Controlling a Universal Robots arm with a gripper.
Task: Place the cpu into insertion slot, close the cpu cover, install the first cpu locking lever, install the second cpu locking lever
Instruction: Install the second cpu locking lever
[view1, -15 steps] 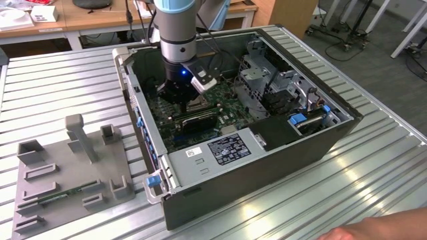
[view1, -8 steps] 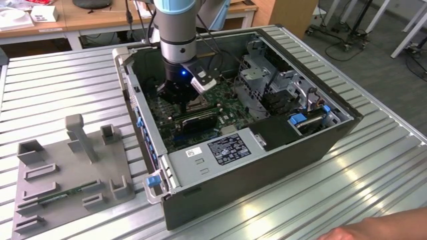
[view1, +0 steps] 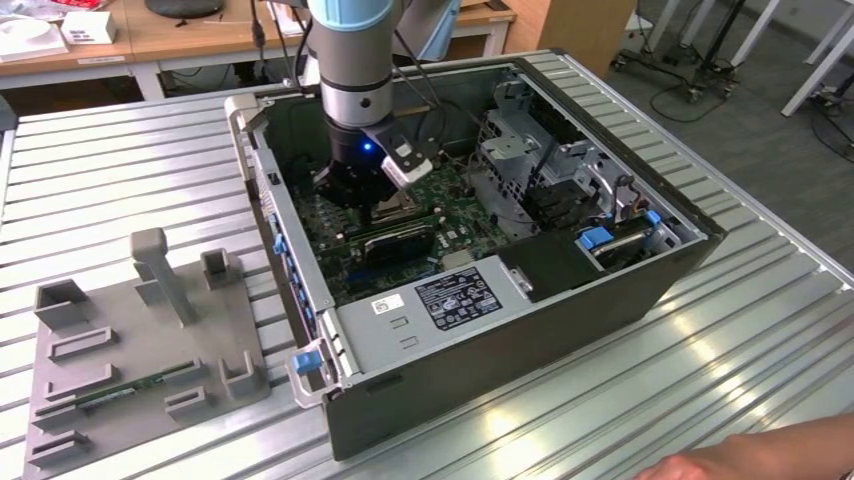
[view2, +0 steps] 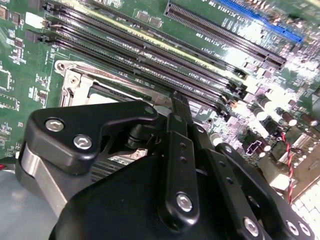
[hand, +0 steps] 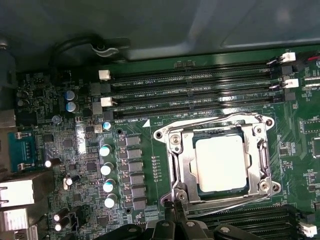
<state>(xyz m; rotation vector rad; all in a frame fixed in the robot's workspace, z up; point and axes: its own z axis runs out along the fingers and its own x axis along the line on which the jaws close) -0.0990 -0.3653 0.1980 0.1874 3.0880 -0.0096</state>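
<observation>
One grey fixture tray (view1: 134, 360) lies at the exterior view's left on the ribbed metal bench (view1: 120, 170), with upright posts and slots on it and a small green memory stick (view1: 127, 392) lying flat near its front. To its right stands the open computer case (view1: 534, 300), and the arm (view1: 358, 70) reaches down into it, its claw (view1: 360, 195) low over the green motherboard (view1: 454, 215). At the exterior view's far right, near the bottom edge, a person's hand (view1: 761, 455) rests on the bench, well apart from the case.

In the first wrist view, capacitors (hand: 106, 150) stand in a column left of the insertion slot (hand: 172, 165). The cpu (hand: 221, 162) lies flat inside the slot, its pale metal top showing through the cut-out of the cpu cover (hand: 186, 170), which lies down over it. Thin locking levers (hand: 210, 119) run along the socket's edges, close against the frame. Long memory slots (hand: 190, 90) run beside the socket. The claw's (hand: 172, 212) narrow black tip sits just at the socket's edge, beside a lever end; whether it touches I cannot tell.

In the second wrist view the claw's (view2: 178, 107) fingers (view2: 179, 150) appear pressed together into one slim tip, clenched with nothing seen between them.
</observation>
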